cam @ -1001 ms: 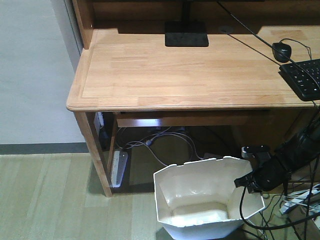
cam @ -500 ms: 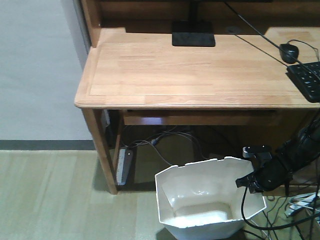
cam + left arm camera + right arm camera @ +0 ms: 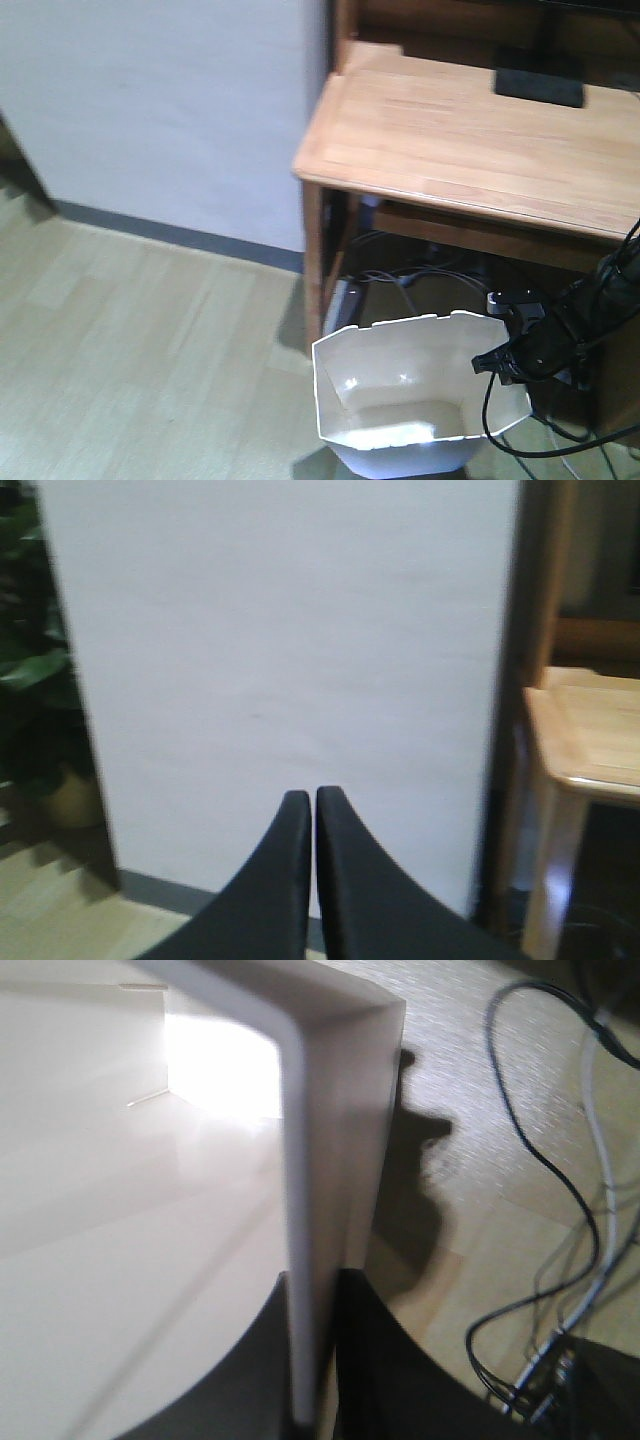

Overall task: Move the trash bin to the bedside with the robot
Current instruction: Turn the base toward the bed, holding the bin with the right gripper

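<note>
On the trash bin (image 3: 400, 345) rim, right end effector (image 3: 498, 362) clamps; left end effector (image 3: 313, 805) closed.

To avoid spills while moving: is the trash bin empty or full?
Empty. In the front view the trash bin shows a bare cream floor, with nothing inside.

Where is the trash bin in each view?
Front-facing: bottom, right of centre, the trash bin sits by the desk.
Left wrist: not in view.
Right wrist: fills the left half, rim wall clamped in the right gripper.
Shared landmark: the desk, at the left wrist picture's right edge too; right wrist lacks it.
</note>
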`<state>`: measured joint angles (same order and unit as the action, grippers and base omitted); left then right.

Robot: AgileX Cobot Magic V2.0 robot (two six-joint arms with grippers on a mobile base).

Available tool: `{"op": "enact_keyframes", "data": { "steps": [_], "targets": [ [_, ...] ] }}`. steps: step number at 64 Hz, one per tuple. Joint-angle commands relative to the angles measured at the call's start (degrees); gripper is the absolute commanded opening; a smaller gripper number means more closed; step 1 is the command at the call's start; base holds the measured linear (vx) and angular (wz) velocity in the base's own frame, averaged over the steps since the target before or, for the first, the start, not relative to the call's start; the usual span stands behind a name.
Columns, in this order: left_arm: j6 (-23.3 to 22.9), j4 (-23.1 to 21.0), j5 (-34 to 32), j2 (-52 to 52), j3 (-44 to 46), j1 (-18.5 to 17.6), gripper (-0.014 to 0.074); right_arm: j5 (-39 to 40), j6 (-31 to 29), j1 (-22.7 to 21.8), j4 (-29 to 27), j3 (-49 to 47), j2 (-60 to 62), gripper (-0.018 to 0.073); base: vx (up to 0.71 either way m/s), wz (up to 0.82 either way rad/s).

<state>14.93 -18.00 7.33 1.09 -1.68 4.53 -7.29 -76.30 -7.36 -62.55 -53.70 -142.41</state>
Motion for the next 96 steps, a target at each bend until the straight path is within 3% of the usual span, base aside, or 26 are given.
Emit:
{"op": "enact_keyframes", "data": {
  "steps": [1, 96],
  "targets": [
    [-0.2, -0.6, -3.8, 0.5, -1.6, 0.1, -0.0006, -6.2, -0.2, 0.2, -0.4, -0.5, 4.1, -0.0003, -0.13, 0.70],
    [-0.2, -0.6, -3.8, 0.5, -1.6, 0.1, -0.0006, -6.2, -0.2, 0.2, -0.4, -0.5, 4.1, -0.0003, 0.02, 0.55]
  ]
}}
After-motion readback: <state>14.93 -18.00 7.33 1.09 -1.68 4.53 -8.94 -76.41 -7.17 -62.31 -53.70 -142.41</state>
